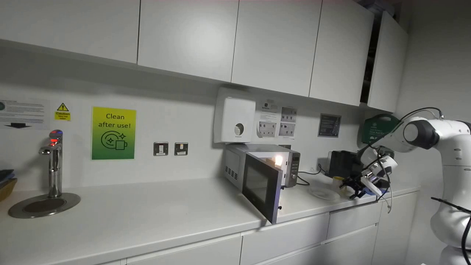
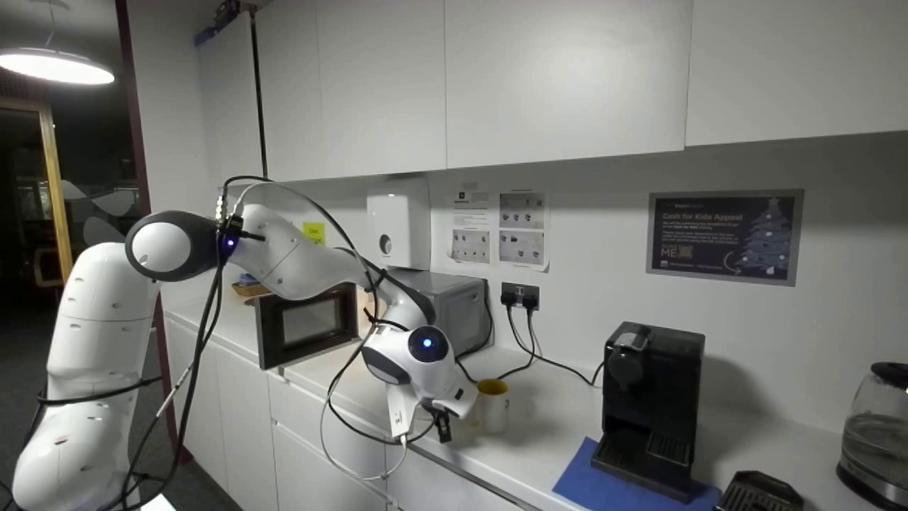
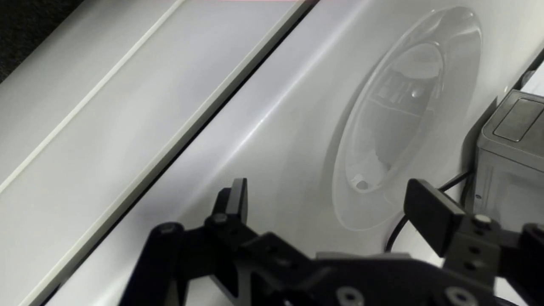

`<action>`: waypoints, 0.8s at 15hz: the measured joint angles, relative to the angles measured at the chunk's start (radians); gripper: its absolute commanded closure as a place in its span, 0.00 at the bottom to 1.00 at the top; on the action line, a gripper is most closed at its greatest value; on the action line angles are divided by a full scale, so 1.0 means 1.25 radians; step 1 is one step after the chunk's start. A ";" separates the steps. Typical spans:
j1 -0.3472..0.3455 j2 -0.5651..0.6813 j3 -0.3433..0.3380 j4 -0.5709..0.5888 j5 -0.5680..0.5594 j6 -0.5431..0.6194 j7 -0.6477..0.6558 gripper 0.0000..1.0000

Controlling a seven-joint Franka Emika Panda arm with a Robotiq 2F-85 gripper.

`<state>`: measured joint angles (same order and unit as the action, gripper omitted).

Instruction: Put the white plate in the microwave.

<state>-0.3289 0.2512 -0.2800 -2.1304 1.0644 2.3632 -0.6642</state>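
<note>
The white plate (image 1: 323, 194) lies on the counter to the right of the microwave in an exterior view. The wrist view shows the whole plate (image 3: 461, 72), glossy and with nothing on it, beyond the fingertips. The silver-grey microwave (image 1: 235, 165) has its dark-windowed door (image 1: 261, 184) swung open, with a light glowing inside. The microwave also shows in the other views (image 2: 464, 305) (image 3: 510, 182). My gripper (image 3: 327, 189) is open and empty, its fingers apart and not touching the plate. In an exterior view the gripper (image 1: 347, 189) is just right of the plate. The plate is hidden in an exterior view by the arm.
A white mug with a yellow inside (image 2: 495, 410) stands close to the gripper. A black coffee machine (image 2: 652, 404) stands on a blue mat (image 2: 578, 475), and a glass kettle (image 2: 876, 433) is further along. A black cable (image 3: 397, 231) runs beside the plate. The open door reaches the counter's front edge (image 1: 257, 222).
</note>
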 measured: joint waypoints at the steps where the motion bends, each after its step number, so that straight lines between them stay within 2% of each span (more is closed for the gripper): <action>1: -0.001 0.002 0.001 0.003 0.010 0.000 -0.007 0.00; 12: -0.001 0.022 0.011 0.030 0.055 -0.051 -0.022 0.00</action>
<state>-0.3301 0.2787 -0.2664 -2.0927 1.1329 2.2996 -0.6916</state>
